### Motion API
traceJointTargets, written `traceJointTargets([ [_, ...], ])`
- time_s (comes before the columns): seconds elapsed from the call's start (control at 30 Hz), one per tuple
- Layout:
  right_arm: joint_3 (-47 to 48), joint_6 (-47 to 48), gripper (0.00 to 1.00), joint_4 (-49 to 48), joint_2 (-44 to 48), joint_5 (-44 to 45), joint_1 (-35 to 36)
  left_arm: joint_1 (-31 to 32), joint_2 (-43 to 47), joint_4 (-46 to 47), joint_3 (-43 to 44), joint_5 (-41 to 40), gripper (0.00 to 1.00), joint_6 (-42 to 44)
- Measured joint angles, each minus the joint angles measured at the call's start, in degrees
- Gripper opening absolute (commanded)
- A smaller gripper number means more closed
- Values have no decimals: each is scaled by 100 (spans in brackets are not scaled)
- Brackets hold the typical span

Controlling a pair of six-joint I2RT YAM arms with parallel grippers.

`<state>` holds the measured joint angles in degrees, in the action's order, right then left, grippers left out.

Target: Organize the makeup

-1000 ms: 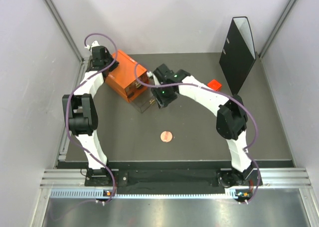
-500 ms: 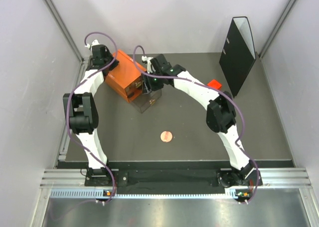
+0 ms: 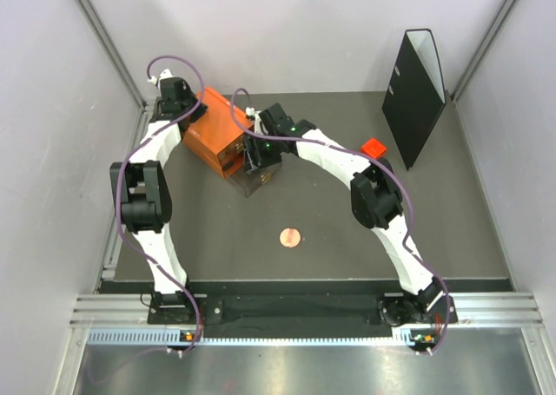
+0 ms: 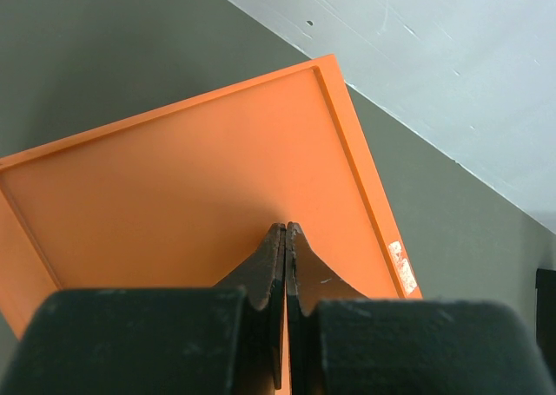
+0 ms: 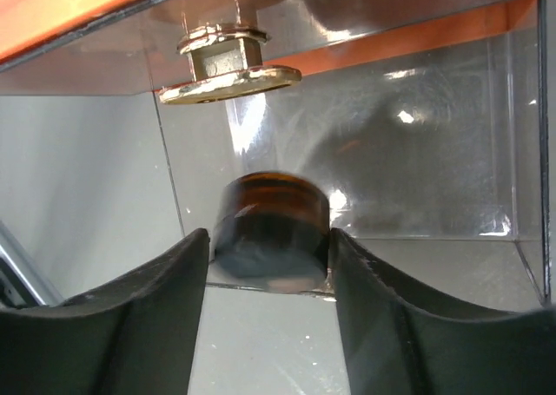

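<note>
Top view, left gripper (image 3: 184, 110): set on the far left part of the orange box (image 3: 213, 133); its fingers are too small to read here.
Top view, right gripper (image 3: 261, 159): reaches over the clear drawer (image 3: 257, 180), which sticks out from the near side of the box.
Top view, pink disc (image 3: 290, 237): lies flat on the table (image 3: 452, 230), alone, well apart from the box and both grippers.
Top view, others: a red cube (image 3: 373, 147) lies behind the right arm's elbow, and a black file holder (image 3: 417, 87) stands at the far right.
Left wrist, left gripper (image 4: 285, 230): clenched, fingers pressed together with nothing between them, tips over the box's orange top.
Right wrist, right gripper (image 5: 269, 239): the fingers stand on either side of the black disc (image 5: 271, 213). They are opening and letting it go.
Right wrist, black disc: blurred, between the fingertips and inside the drawer's clear walls.
Right wrist, knob (image 5: 228, 61): a gold knob above the disc, on clear plastic under the box's orange edge.
</note>
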<state>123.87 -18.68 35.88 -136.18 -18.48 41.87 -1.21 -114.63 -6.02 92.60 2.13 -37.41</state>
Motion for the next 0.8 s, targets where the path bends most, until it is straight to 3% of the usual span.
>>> traceJointTargets([
  [0.07, 0, 2, 71, -9, 0, 22, 0, 0, -2, 0, 0, 0, 0, -2],
  [0.27, 2, 4, 73, -66, 37, 203, 0, 0, -4, 13, 2, 0, 0, -20],
  [0.5, -295, 162, 69, -26, 804, 509, -4, 0, -4, 13, 0, 0, 0, -20],
  [0.8, -1679, 911, 51, 584, 2459, 623, 2, -9, -2, 35, -13, 46, 0, -20],
])
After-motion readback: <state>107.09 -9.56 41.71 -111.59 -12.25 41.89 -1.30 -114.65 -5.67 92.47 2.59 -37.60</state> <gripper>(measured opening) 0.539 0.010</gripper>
